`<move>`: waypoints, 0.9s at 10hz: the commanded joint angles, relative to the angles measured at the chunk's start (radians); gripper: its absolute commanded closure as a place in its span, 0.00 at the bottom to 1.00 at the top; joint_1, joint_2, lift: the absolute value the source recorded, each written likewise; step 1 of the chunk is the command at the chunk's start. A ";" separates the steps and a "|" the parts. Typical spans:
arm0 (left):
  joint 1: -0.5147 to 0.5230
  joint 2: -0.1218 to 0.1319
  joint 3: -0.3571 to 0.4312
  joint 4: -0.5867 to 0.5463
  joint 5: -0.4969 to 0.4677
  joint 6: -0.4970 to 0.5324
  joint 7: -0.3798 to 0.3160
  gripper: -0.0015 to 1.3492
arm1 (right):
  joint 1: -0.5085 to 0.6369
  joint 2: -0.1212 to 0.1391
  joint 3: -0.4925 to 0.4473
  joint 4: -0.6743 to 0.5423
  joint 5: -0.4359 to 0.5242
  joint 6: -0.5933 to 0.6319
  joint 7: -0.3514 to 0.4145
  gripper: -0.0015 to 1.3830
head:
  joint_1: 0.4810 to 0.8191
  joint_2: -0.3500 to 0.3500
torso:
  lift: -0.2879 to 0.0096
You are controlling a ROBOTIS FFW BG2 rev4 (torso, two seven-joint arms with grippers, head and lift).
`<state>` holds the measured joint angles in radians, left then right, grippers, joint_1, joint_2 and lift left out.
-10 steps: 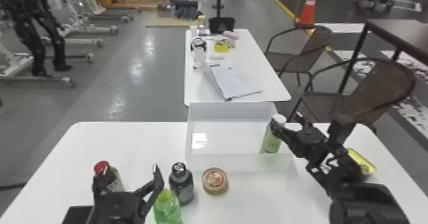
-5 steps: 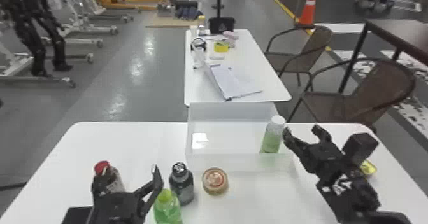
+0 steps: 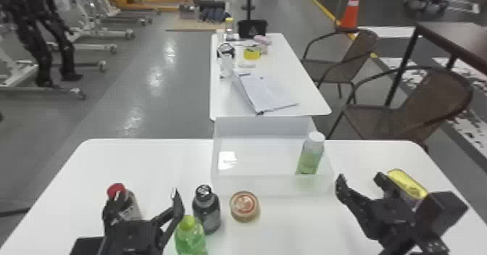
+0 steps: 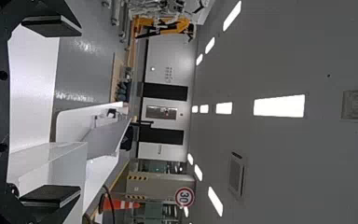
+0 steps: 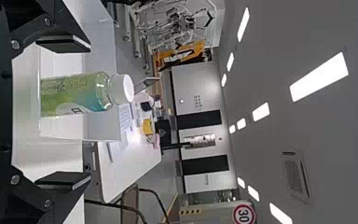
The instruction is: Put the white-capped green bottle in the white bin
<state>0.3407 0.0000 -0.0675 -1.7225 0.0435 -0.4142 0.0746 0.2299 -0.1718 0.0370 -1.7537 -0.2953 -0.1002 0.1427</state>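
Observation:
The white-capped green bottle stands upright inside the white bin, at its right end. My right gripper is open to the right of the bin, apart from the bottle. In the right wrist view, the bottle is beyond the spread fingers of my right gripper, nothing held. My left gripper is parked open at the front left, by the red-capped bottle; the left wrist view has the bin beyond my left gripper.
Near the left gripper are a red-capped bottle, a dark bottle and a green-capped bottle. A round tin sits before the bin. A yellow-topped item lies behind the right gripper.
My right gripper has let go of the bottle and backed away to the right and toward the front. The bottle stays standing in the bin; the left arm has not moved.

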 commanded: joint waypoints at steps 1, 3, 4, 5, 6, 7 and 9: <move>0.000 -0.003 -0.002 0.003 -0.004 0.000 0.001 0.08 | 0.072 0.000 -0.011 -0.089 0.018 0.037 -0.003 0.22 | 0.20 0.50 | 0.63; 0.000 -0.003 0.000 0.008 -0.011 0.000 0.004 0.08 | 0.138 0.000 -0.017 -0.152 0.030 0.066 -0.003 0.22 | 0.20 0.50 | 0.63; 0.003 -0.003 0.000 0.008 -0.013 0.002 0.004 0.08 | 0.157 0.000 -0.017 -0.156 0.030 0.073 -0.002 0.22 | 0.20 0.50 | 0.63; 0.003 -0.003 0.000 0.008 -0.014 0.005 0.005 0.08 | 0.172 -0.002 -0.019 -0.159 0.028 0.074 -0.002 0.22 | 0.20 0.50 | 0.63; 0.003 -0.003 0.000 0.008 -0.016 0.014 0.005 0.08 | 0.186 0.000 -0.022 -0.165 0.041 0.083 -0.002 0.22 | 0.20 0.50 | 0.63; 0.004 -0.003 0.000 0.008 -0.019 0.021 0.005 0.08 | 0.189 0.000 -0.020 -0.153 0.047 0.083 -0.002 0.22 | 0.20 0.50 | 0.63; 0.012 -0.003 0.000 0.004 -0.021 0.034 0.005 0.08 | 0.197 0.002 -0.020 -0.152 0.053 0.082 -0.002 0.22 | 0.20 0.50 | 0.63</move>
<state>0.3496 0.0000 -0.0670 -1.7157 0.0233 -0.3835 0.0798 0.4229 -0.1715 0.0166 -1.9066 -0.2428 -0.0178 0.1404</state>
